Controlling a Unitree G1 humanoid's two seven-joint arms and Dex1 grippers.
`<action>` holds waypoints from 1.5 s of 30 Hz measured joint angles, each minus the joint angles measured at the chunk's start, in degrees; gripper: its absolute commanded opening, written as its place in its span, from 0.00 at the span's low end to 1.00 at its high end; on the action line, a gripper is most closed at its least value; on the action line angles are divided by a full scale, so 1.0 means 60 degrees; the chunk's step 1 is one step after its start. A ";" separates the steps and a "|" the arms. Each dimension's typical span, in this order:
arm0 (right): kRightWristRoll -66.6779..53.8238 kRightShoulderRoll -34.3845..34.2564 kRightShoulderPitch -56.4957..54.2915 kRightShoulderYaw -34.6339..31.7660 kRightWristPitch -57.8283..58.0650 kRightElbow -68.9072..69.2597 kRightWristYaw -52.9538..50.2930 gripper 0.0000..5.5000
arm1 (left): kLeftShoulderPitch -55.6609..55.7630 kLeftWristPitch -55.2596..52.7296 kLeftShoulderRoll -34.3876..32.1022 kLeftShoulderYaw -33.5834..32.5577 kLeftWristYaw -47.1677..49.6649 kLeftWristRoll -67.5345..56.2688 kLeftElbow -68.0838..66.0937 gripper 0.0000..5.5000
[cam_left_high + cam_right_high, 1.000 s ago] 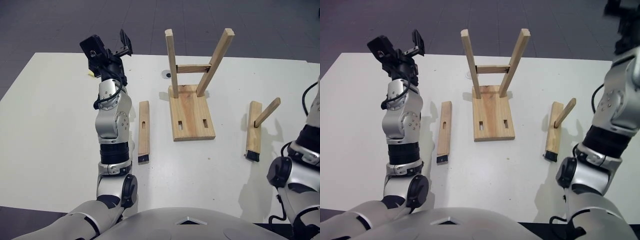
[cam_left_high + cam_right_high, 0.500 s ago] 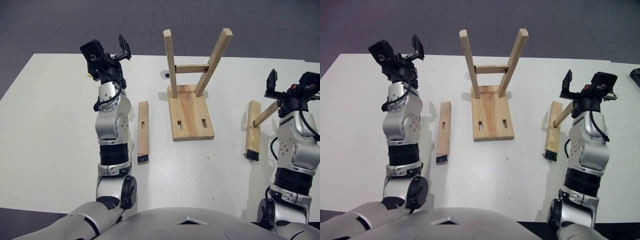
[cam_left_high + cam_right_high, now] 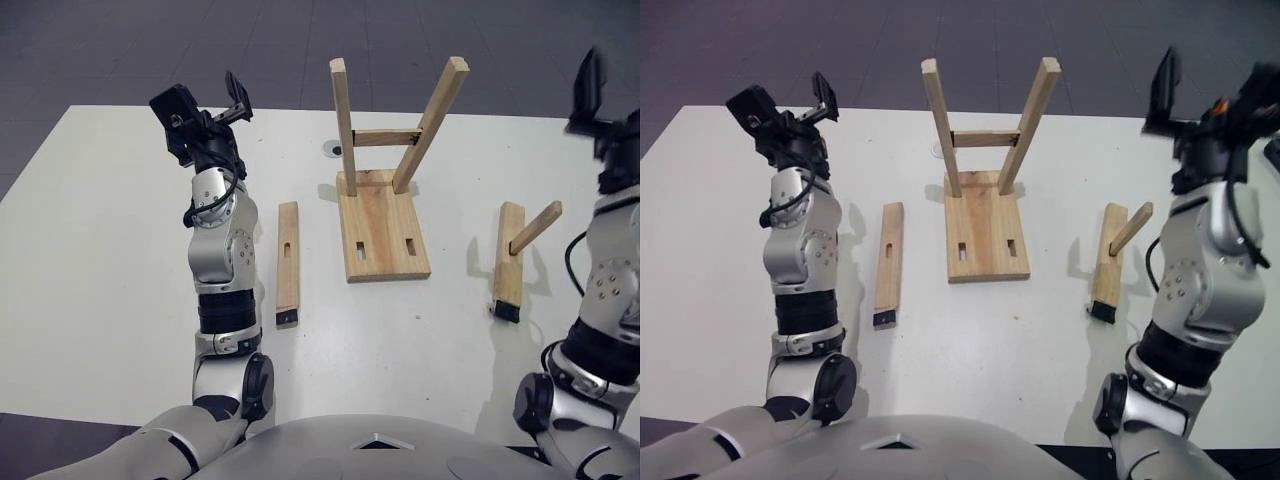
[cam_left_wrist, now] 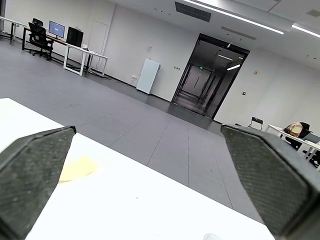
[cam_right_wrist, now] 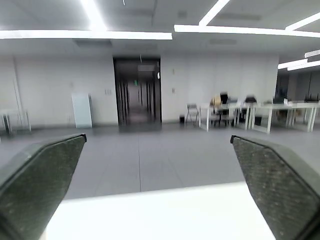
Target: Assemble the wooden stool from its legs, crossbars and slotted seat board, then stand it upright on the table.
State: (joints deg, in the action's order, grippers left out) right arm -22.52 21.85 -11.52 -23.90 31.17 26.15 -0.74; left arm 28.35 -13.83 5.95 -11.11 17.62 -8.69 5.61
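The slotted seat board [image 3: 383, 238] lies flat at the table's middle. Two legs [image 3: 342, 125] [image 3: 433, 122] stand up from its far end, joined by a crossbar [image 3: 386, 137]. A loose leg [image 3: 288, 260] lies flat to the board's left. To the board's right lies another leg [image 3: 508, 258] with a crossbar [image 3: 535, 227] sticking up out of it at a slant. My left gripper [image 3: 215, 103] is raised over the table's far left part, open, its pads [image 4: 35, 170] wide apart and empty. My right gripper [image 3: 1212, 90] is held high above the right-hand leg, open and empty.
The white table [image 3: 100, 260] has free room at the left and along the front. A yellow note [image 4: 77, 169] lies near the far left edge. A small round mark [image 3: 330, 150] sits behind the seat board. Beyond the table's far edge is dark floor.
My right gripper dropped down beside the right-hand leg half a second ago and has since risen high again. My left gripper has moved a little to the left. The wooden parts have not moved.
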 measured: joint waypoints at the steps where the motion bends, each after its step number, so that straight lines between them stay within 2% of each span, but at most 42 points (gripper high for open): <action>1: 0.0099 -0.0068 0.0815 0.0167 0.0039 0.0106 0.0149 0.98 | -0.0112 0.0000 0.0012 -0.0001 0.0066 0.0035 0.0073 0.98; 8: 0.0630 -0.0108 0.3064 0.0604 0.0632 -0.0067 0.0674 0.98 | -0.0541 0.0007 0.0137 0.0103 0.0194 0.0274 0.0305 0.98; 16: 0.1440 0.0421 0.3544 0.1425 0.2565 -0.0678 0.0881 0.98 | -0.0622 -0.0014 0.0258 0.0101 0.0228 0.0292 0.0429 0.98; 23: 0.1002 0.0173 0.2704 0.0936 0.5014 -0.0518 0.0824 0.78 | -0.0631 -0.0559 0.0409 -0.0067 0.0295 -0.0135 0.0900 0.98; 32: 0.0847 0.0159 0.1814 0.0498 0.6758 -0.0635 0.0838 0.54 | -0.0274 -0.2369 0.0498 -0.0105 0.0496 -0.0659 0.1121 0.98; 38: 0.0858 0.0309 0.1651 0.0534 0.6799 -0.0897 0.1001 0.38 | -0.0228 -0.2745 0.0500 -0.0106 0.0518 -0.0664 0.1149 0.98; 43: 0.0904 0.0521 0.1722 0.0569 0.6249 -0.1189 0.1315 0.37 | -0.0226 -0.2796 0.0506 -0.0107 0.0511 -0.0663 0.1094 0.98; 45: 0.0928 0.0520 0.1954 0.0560 0.5340 -0.1450 0.1627 0.37 | -0.0225 -0.2801 0.0504 -0.0107 0.0499 -0.0664 0.1084 0.98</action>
State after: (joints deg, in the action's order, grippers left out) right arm -16.95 24.97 0.20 -20.54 63.21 17.45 9.03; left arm 27.00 -30.63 8.97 -11.75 20.62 -12.67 12.11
